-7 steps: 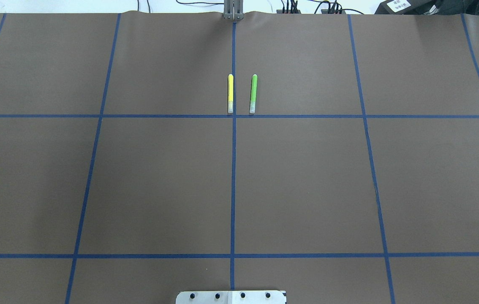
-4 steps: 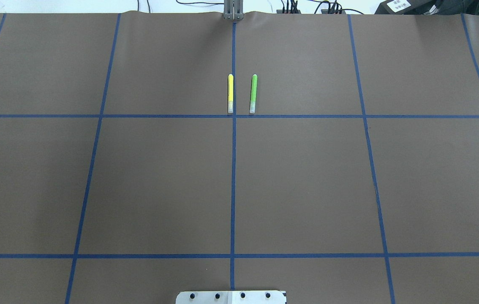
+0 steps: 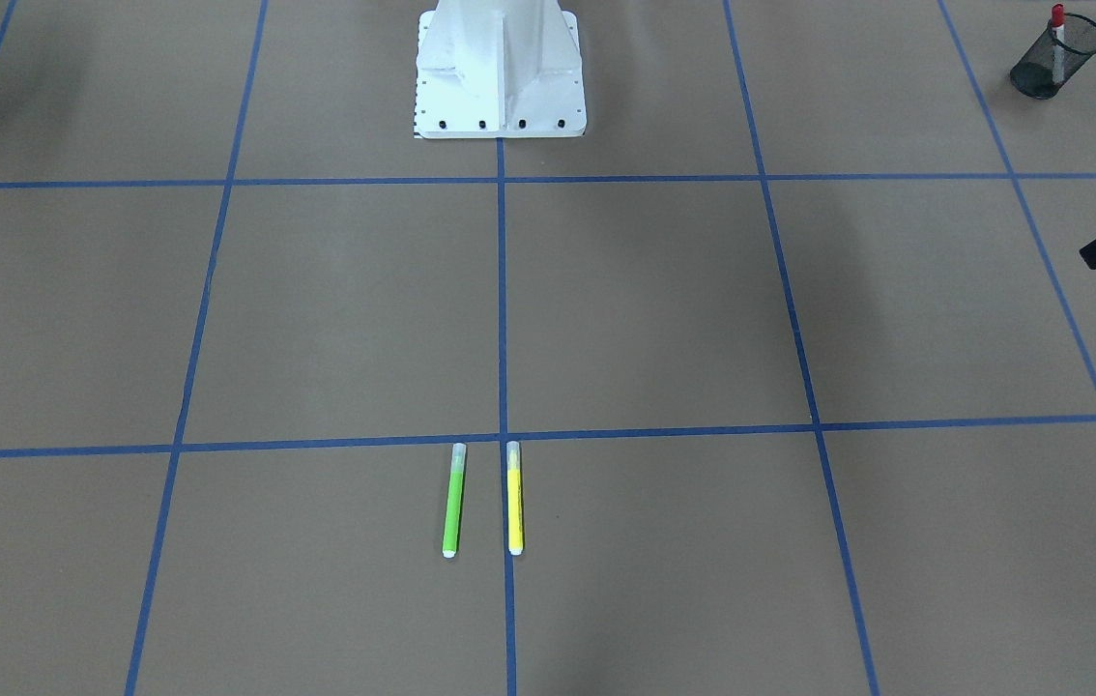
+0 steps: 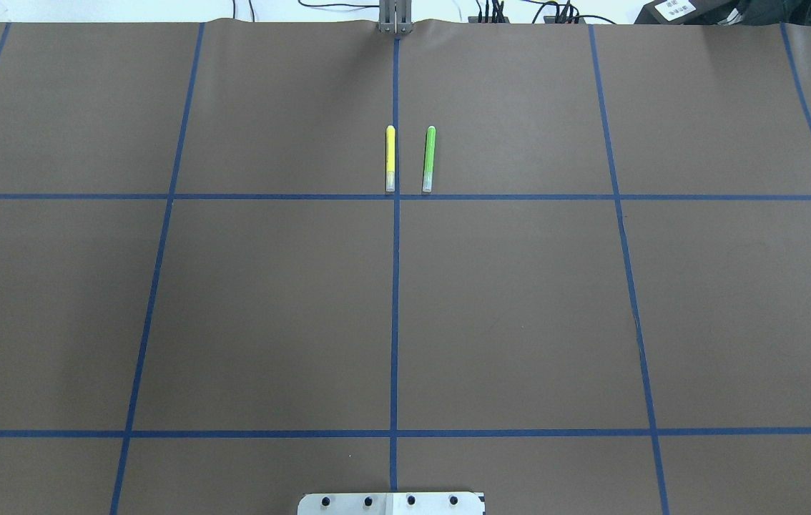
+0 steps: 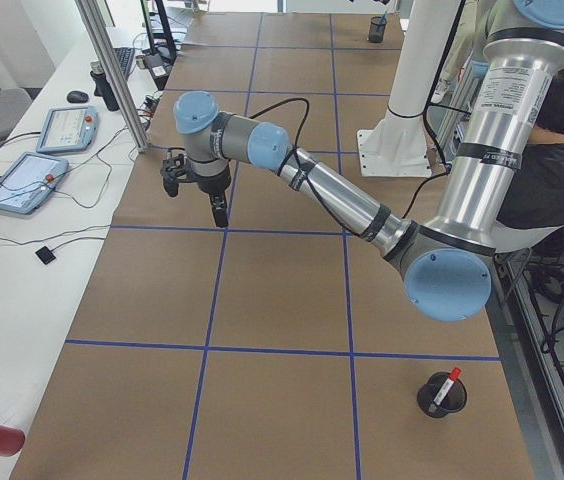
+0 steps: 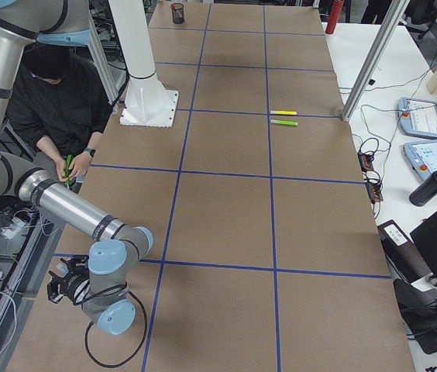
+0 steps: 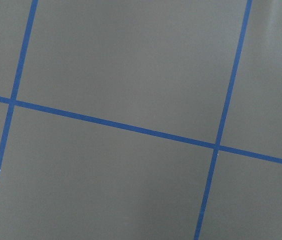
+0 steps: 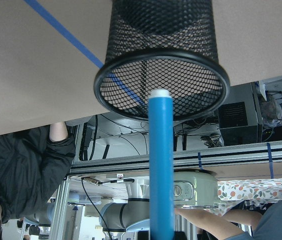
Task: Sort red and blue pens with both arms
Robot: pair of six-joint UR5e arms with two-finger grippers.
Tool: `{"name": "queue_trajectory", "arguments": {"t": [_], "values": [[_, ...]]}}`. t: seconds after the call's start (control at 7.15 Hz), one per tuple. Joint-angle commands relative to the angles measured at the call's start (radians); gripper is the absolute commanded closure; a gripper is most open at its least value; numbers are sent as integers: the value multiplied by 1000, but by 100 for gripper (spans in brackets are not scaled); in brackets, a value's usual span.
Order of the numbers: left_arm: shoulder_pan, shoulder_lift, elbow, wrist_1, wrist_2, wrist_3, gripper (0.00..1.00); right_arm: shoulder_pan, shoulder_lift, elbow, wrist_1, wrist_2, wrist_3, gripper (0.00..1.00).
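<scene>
1. blue pen (image 8: 161, 165): hangs in the air in the right wrist view, white end foremost; lined up on the mouth of a black mesh cup (image 8: 161, 35) that stands on the table (image 4: 520, 307); the white end is at or just over the rim, not seen to be inside.
2. right gripper (image 6: 65, 290): low by the table's edge at the robot's right end; its fingers lie outside the wrist view, yet the pen hangs unsupported along its line; judged letting go of the pen's hidden cap end.
3. red pen (image 3: 1057, 29): stands in a second mesh cup (image 3: 1034, 75) at the left end of the table; judged sorted.
4. left gripper (image 5: 195, 198): hovers over bare table, well apart from both pens; nothing seen in it; it is spread.
5. handling, judged: the pen is light, stiff, smooth round plastic; slippery in a two-finger pinch and apt to swing when held by one end; a hold nearer mid-barrel would steady it; not fragile, so a short drop is tolerable.
6. risk, judged: the cup is light open mesh and may tip if the barrel strikes its rim; centre the white end over the mouth while letting go.
7. green marker (image 3: 452, 503) and yellow marker (image 3: 514, 498): lie side by side mid-table; not part of the sort.
</scene>
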Motion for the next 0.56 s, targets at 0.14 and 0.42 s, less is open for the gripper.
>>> {"name": "queue_trajectory", "arguments": {"t": [0.14,0.42], "values": [[0,-12,9,2,5,-4,0,0,30,-6,124,-11,76,1],[0,-9,8,5,7,-6,0,0,73,-4,338,-9,253,1]]}}
